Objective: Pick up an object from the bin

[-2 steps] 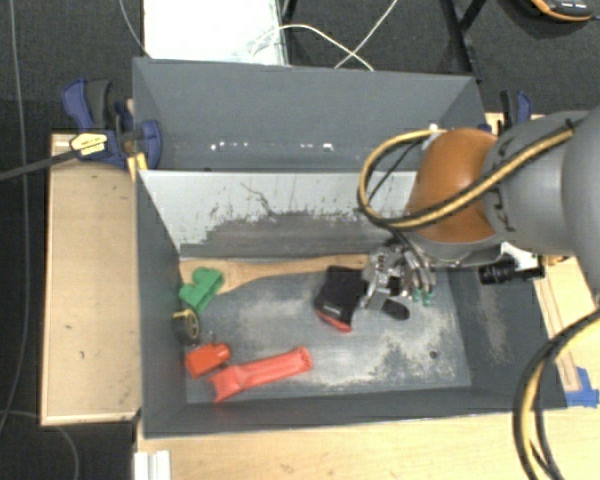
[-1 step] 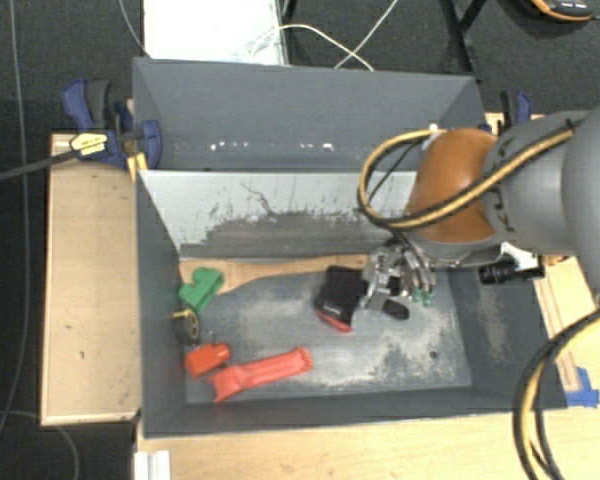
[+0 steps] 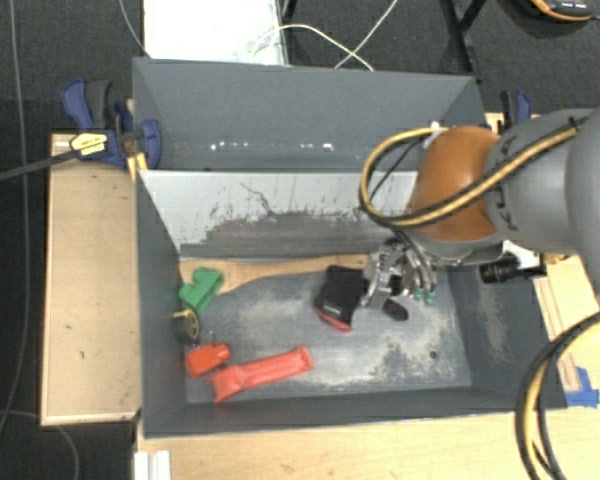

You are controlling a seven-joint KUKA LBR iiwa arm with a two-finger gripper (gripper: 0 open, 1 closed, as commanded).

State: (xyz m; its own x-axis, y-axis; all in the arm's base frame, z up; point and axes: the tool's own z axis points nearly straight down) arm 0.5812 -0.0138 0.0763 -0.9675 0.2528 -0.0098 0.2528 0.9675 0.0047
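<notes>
A small black block (image 3: 338, 296), red at the bottom, lies just left of the pincer (image 3: 398, 286). I cannot tell if the pincer is apart or together. The grey bin (image 3: 420, 360) looks scratched.

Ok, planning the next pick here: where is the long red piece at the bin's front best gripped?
Probably the long red piece is best taken at its straight middle, from above, closing across its narrow width. It lies flat on the bin floor with bare floor either side there, while its left end crowds an orange lump.
</notes>
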